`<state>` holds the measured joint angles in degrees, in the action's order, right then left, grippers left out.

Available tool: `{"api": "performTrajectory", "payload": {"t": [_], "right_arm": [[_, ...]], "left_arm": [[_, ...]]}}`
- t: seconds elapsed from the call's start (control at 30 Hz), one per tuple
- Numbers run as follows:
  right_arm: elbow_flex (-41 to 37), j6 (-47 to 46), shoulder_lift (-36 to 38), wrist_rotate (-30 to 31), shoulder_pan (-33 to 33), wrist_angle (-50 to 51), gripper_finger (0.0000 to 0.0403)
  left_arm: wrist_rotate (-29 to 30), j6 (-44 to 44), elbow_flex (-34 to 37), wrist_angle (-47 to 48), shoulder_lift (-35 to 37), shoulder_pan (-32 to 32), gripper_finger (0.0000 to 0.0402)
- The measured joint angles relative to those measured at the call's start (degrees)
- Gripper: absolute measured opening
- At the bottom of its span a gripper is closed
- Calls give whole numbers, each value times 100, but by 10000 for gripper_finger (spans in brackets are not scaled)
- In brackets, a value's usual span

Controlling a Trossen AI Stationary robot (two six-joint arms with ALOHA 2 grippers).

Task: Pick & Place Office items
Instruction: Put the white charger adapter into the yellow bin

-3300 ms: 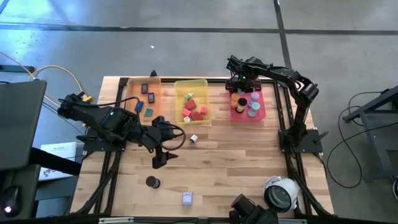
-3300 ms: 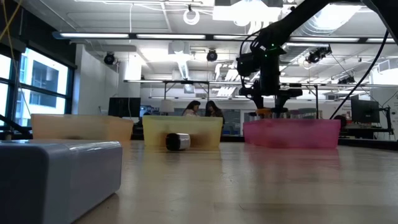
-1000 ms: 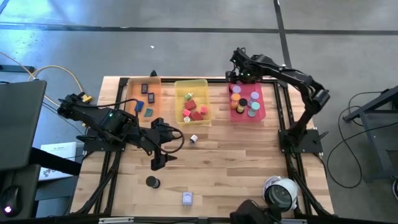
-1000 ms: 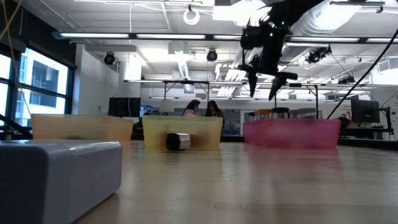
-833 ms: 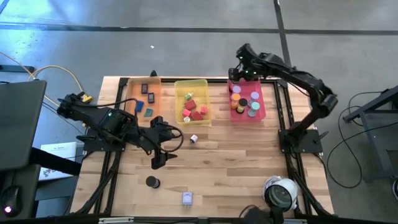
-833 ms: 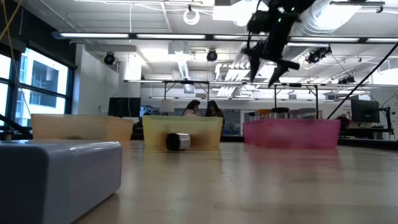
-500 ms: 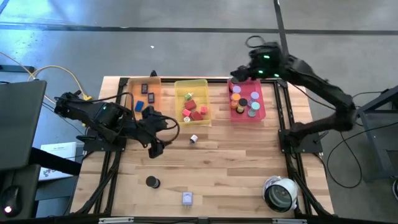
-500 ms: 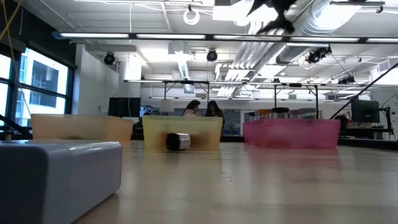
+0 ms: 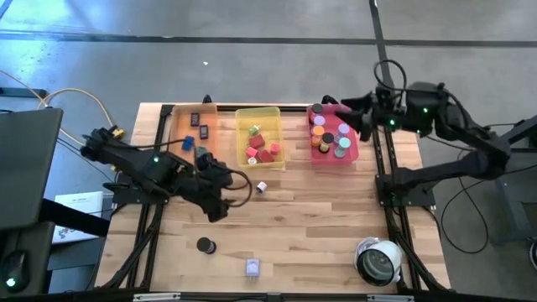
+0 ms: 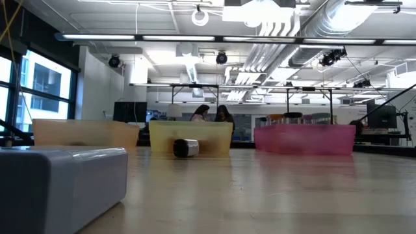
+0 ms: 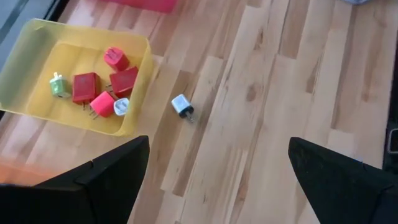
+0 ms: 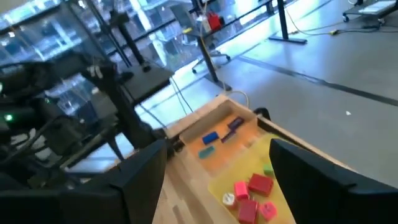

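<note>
Left gripper (image 9: 216,204) hovering over the wooden worktop (image 9: 319,210) just in front of the yellow tray (image 9: 259,111), fingers (image 11: 93,180) spread wide and holding nothing. Orange tray (image 9: 179,113) at the far left of the row, carrying flat dark rectangles (image 9: 195,120) and blue pieces. Yellow tray next, with red cubes (image 9: 263,151) and a green piece inside. Small white cube (image 9: 262,187) lying loose on the worktop just in front of the yellow tray, close beside the left gripper. Black-capped bottle (image 9: 205,245) and lavender cube (image 9: 252,267) near the front edge, well apart from the trays. Pink tray (image 9: 353,152) to the right, filled with round bottles with lids in orange, purple, black and pale blue. Right gripper (image 9: 348,105) pulled back beyond the pink tray's far right corner, fingers (image 12: 140,177) parted and empty. White-grey round device (image 9: 378,260) at the front right corner.
</note>
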<state>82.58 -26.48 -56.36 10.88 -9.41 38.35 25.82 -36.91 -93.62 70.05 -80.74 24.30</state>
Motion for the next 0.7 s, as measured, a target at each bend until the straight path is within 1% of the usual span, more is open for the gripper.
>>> {"api": "performTrajectory", "payload": {"t": [0.13,0.33,0.47,0.7], "right_arm": [[0,41,-73,787,764,364,275],[-2,126,-485,1847,1753,496,275],[-2,231,-768,2222,2310,502,275],[-2,470,-1096,2829,3168,538,275]], "left_arm": [[-15,0,0,-54,-304,25,376],[-173,13,3,-66,-665,25,376],[-176,285,4,-161,-813,15,376],[-187,430,9,-316,-996,-215,376]]}}
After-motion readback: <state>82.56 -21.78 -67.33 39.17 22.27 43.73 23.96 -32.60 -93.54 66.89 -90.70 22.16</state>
